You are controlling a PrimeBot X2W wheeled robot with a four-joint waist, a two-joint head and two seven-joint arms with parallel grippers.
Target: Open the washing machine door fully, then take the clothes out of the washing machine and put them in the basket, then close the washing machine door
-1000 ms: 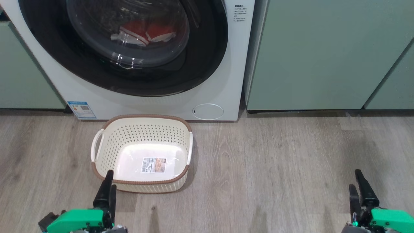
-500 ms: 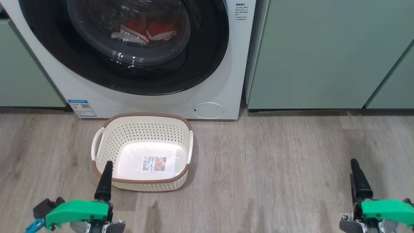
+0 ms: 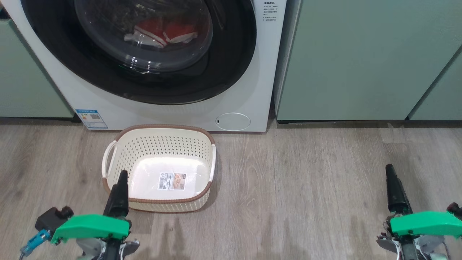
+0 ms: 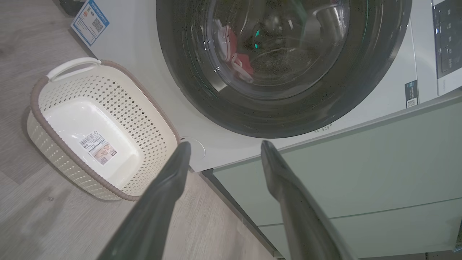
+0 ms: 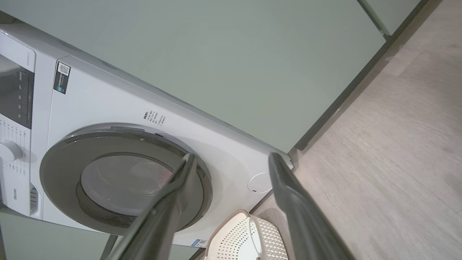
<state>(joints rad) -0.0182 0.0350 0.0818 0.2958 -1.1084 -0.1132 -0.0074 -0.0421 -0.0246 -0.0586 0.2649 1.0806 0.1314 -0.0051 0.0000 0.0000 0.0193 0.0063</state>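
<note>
The washing machine (image 3: 261,90) is a big white front-loader standing on the wood floor (image 3: 306,187) between pale green cabinets (image 3: 361,61), with a blue label (image 3: 91,119) at its lower left corner and a small round hatch (image 3: 233,121) at its lower right. The washing machine door (image 3: 231,68) has a wide glossy black rim around a bulging clear glass bowl, and it seems to lie shut against the front, though from these angles I can't see the latch. The head view cuts off the door's upper part, while the wrist views take in more of it, along with a strip of the control panel (image 4: 447,39). Inside the drum, low behind the glass, lie the clothes (image 3: 158,30): bright red fabric with white trim, crumpled together (reflections on the glass make it hard to count the pieces). The basket (image 3: 162,128) sits on the floor just in front of the machine, below the door; it is cream-white and perforated, with a brown woven rim and side handles, and a paper label (image 3: 171,181) is stuck to its smooth bottom. The left pincer (image 4: 225,144) hangs beside the basket's near left corner with its dark fingers spread wide, gripping nothing. The right pincer (image 5: 231,155) is well off to the right above bare floor, also spread wide and holding nothing.
</note>
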